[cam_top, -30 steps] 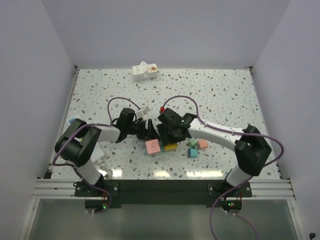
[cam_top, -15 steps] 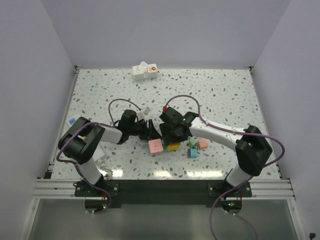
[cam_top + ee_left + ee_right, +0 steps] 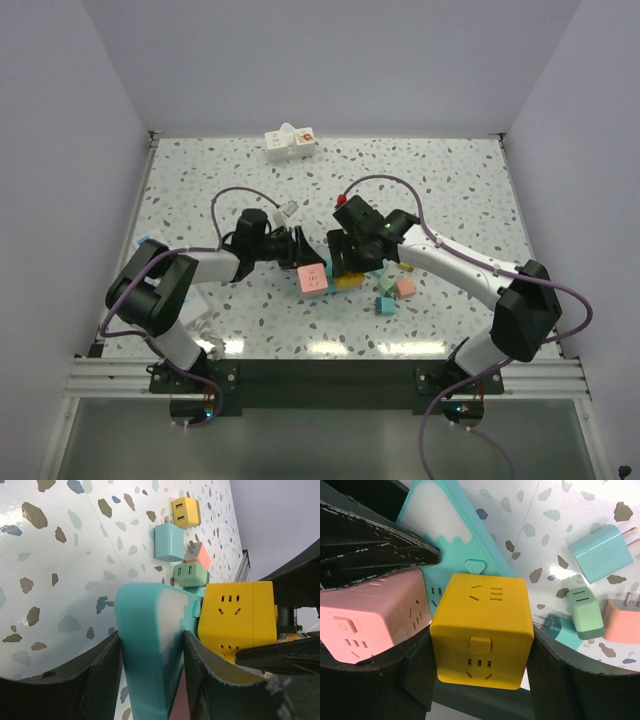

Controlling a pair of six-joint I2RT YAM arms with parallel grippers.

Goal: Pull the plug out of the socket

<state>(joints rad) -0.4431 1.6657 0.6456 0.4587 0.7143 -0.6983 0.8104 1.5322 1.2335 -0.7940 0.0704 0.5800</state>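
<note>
A teal socket strip (image 3: 150,645) is held up off the speckled table, and my left gripper (image 3: 150,680) is shut on its sides. A yellow cube plug (image 3: 482,630) sits plugged into the strip's face (image 3: 450,525), with my right gripper (image 3: 482,667) shut on its two sides. Beside it a pink cube (image 3: 370,615) is also on the strip. From the top camera, the left gripper (image 3: 298,250) and right gripper (image 3: 345,266) meet over the pink cube (image 3: 312,280) and yellow cube (image 3: 347,282) at mid-table.
Loose small adapters lie just right of the cluster: teal (image 3: 384,304), salmon (image 3: 405,287) and green (image 3: 385,285). A white power strip (image 3: 290,143) rests at the back edge. Purple cables loop over both arms.
My left jaws have narrowed onto the teal strip. The cluster of cubes has shifted slightly up and right, and the right arm's elbow has swung outward to the right.
</note>
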